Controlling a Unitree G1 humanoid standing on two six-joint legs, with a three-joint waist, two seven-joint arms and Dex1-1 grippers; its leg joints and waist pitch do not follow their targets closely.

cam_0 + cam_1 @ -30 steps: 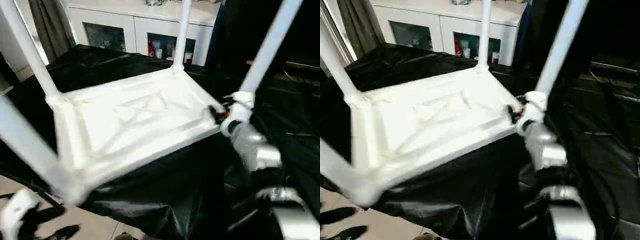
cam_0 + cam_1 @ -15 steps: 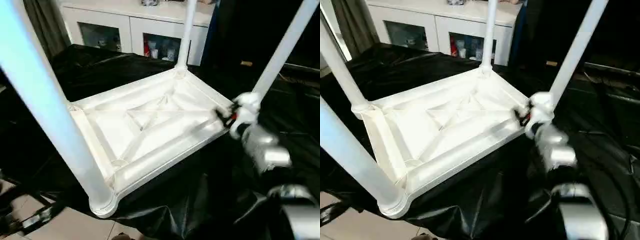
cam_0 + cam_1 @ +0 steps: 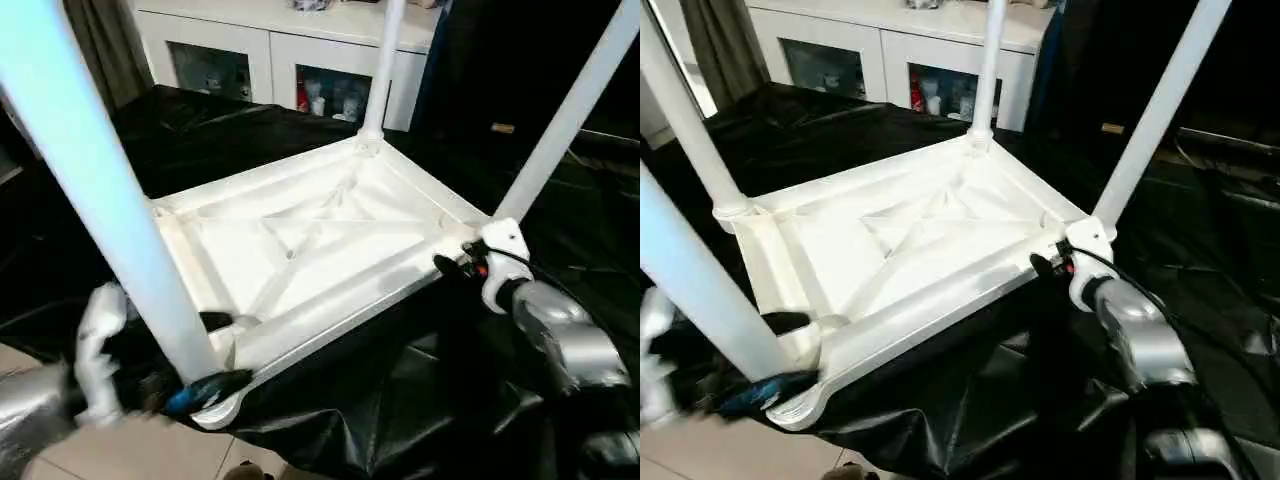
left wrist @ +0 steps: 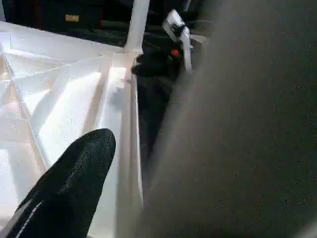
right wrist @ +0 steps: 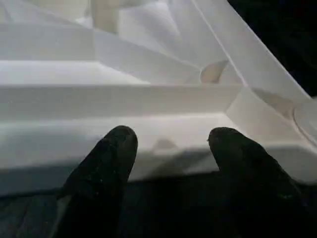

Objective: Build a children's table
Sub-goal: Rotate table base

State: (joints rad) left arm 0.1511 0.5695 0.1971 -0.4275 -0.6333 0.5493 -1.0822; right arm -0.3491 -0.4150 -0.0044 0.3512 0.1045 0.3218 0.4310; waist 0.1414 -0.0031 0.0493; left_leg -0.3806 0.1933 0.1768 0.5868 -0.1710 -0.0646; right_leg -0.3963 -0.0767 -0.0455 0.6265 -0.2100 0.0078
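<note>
The children's table lies upside down on black sheeting, its ribbed white top (image 3: pixel 300 240) facing up. Its white legs stand in the corner sockets: a near-left leg (image 3: pixel 110 200), a back-left leg (image 3: pixel 685 120), a far leg (image 3: pixel 380 70) and a right leg (image 3: pixel 565 120). My left gripper (image 3: pixel 212 355) is open, one black finger (image 4: pixel 74 178) over the rim and the other outside it, straddling the near-left leg's base. My right gripper (image 3: pixel 447 265) is open against the top's outer rim beside the right leg. Its fingertips (image 5: pixel 119 144) stand apart along that rim.
Black sheeting (image 3: pixel 420 400) covers the work surface and hangs over its front edge. The table's near-left corner sticks out past that edge over the tan floor (image 3: pixel 130 455). A white glass-door cabinet (image 3: pixel 250 60) stands behind, with a dark curtain (image 3: pixel 100 40) to its left.
My left gripper has come up from the lower left to the near-left leg's base. The tabletop has settled flatter. My right gripper stays at the rim.
</note>
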